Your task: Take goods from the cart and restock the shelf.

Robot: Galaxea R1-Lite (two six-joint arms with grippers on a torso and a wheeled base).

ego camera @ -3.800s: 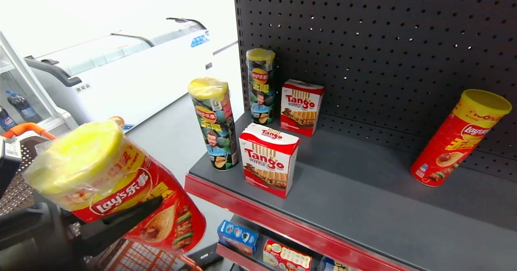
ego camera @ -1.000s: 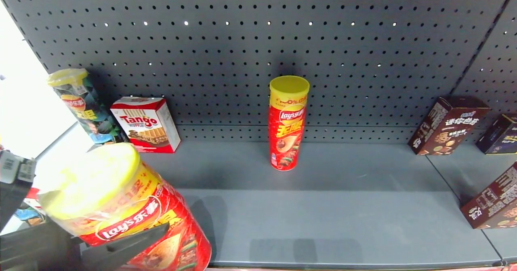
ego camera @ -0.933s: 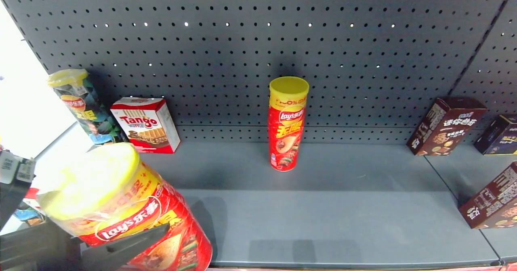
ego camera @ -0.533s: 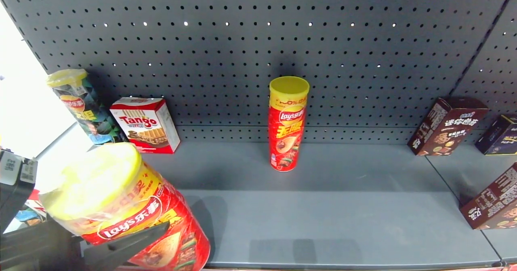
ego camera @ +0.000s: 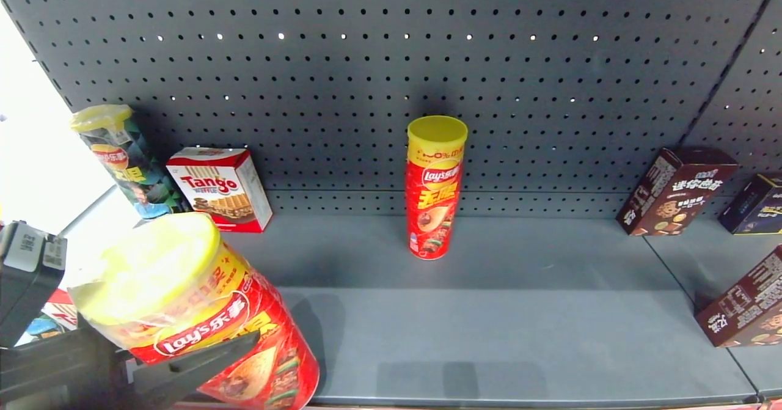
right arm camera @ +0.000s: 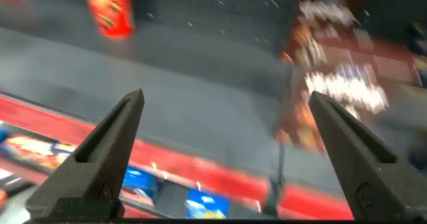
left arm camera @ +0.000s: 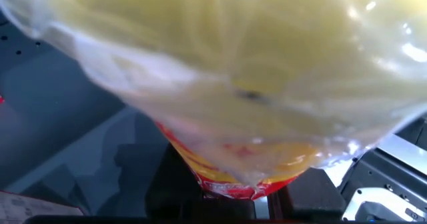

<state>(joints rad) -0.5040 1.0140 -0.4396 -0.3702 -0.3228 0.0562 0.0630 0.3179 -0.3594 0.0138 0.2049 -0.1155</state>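
My left gripper is shut on a red chip can with a yellow lid, held tilted at the lower left, in front of the grey shelf. The same can's yellow lid sits close up in the left wrist view. A second red chip can stands upright at the middle back of the shelf, and shows as a red chip can in the right wrist view. My right gripper is open, with nothing between its fingers, in front of the shelf's red edge.
A dark chip can and a red-and-white wafer box stand at the shelf's back left. Brown boxes sit at the right, one nearer the front. A pegboard backs the shelf. Goods lie on a lower shelf.
The head camera swung from the shelf's left end to face it squarely. In the last second the held can has shifted slightly right and up; the shelf goods have not moved.
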